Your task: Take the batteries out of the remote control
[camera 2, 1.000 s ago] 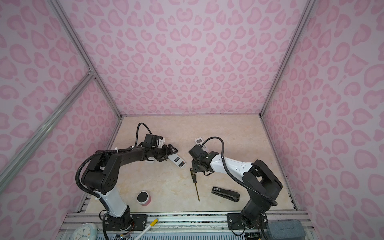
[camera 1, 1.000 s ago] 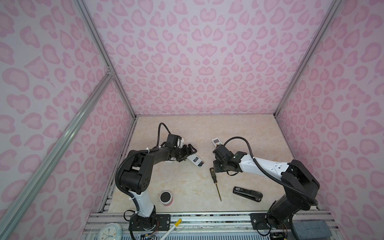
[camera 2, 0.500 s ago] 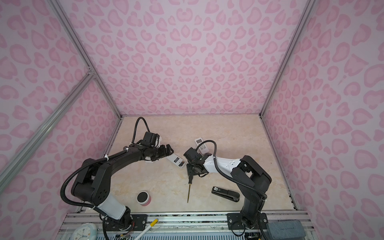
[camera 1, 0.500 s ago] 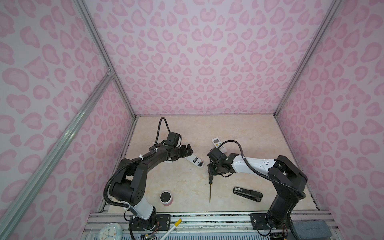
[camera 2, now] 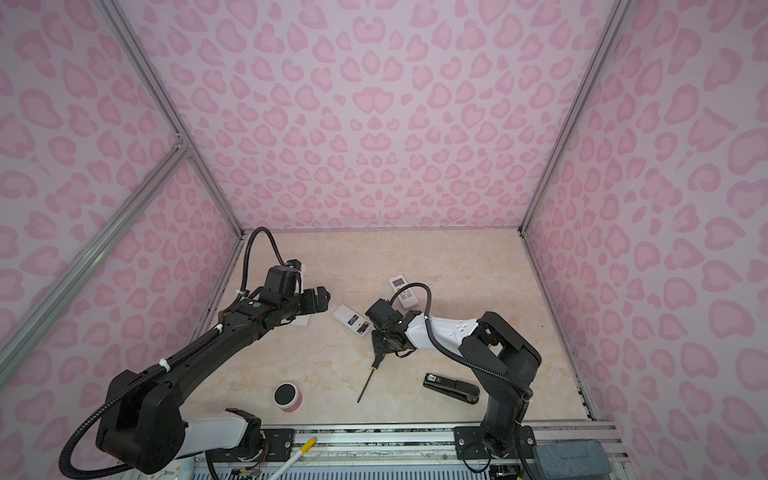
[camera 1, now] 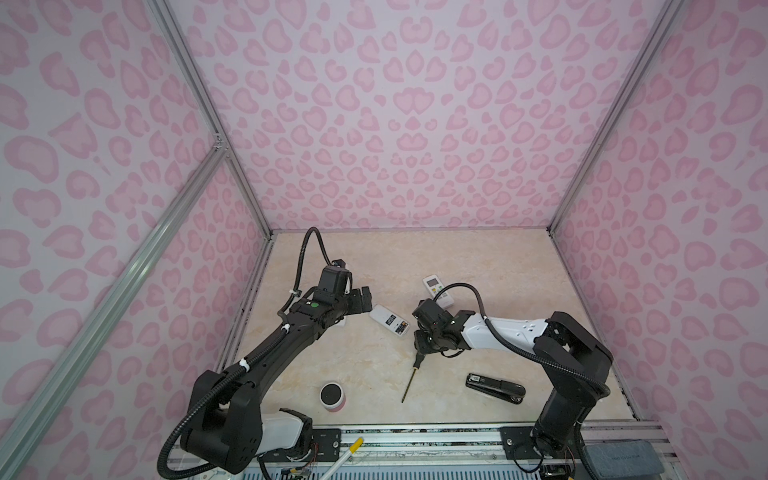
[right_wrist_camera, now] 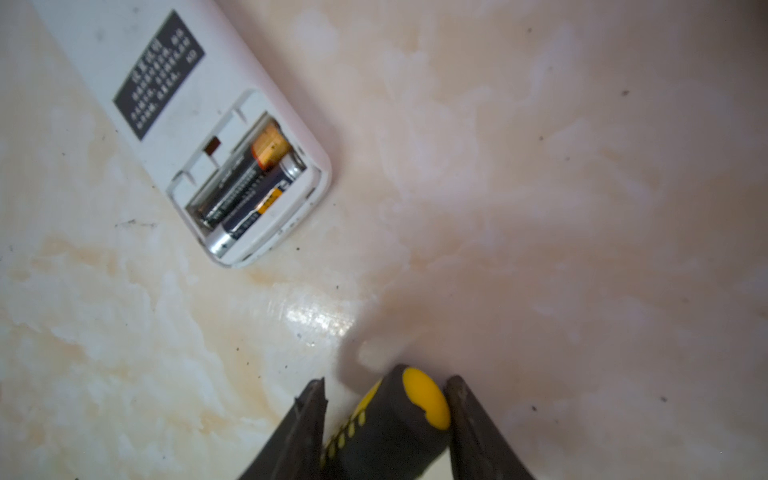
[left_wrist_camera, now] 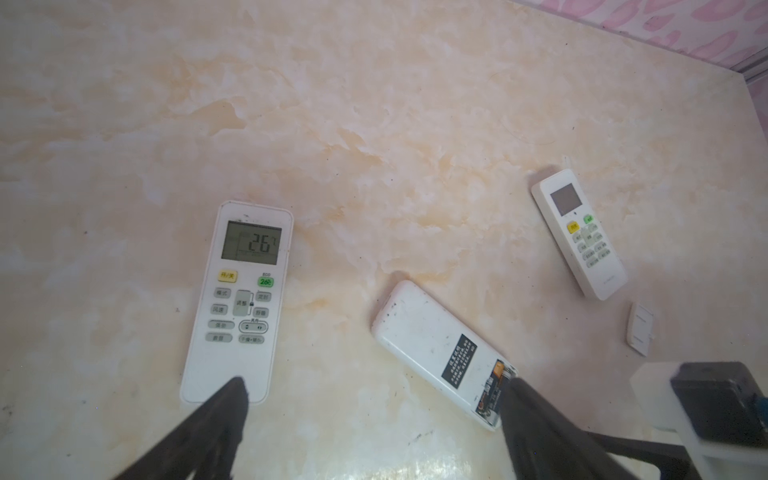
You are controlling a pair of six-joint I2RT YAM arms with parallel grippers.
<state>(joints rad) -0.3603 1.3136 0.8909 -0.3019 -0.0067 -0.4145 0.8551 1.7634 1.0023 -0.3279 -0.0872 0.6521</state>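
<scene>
**Tool taken up before battery removal.** Over the last second the right jaws have been narrowed onto the black-and-yellow handle of the screwdriver (camera 1: 409, 384) and are now seen clamped on it. The shaft has been swung round meanwhile, with its tip apparently left on the surface (camera 1: 478, 257). The left jaws are held wide apart and empty. The batteries (right_wrist_camera: 245, 183), two side by side, are seated in the open compartment of the face-down remote control (camera 1: 389, 320), just beside the right jaws. None has been unloaded; prying them out is judged to be the step now made possible.
</scene>
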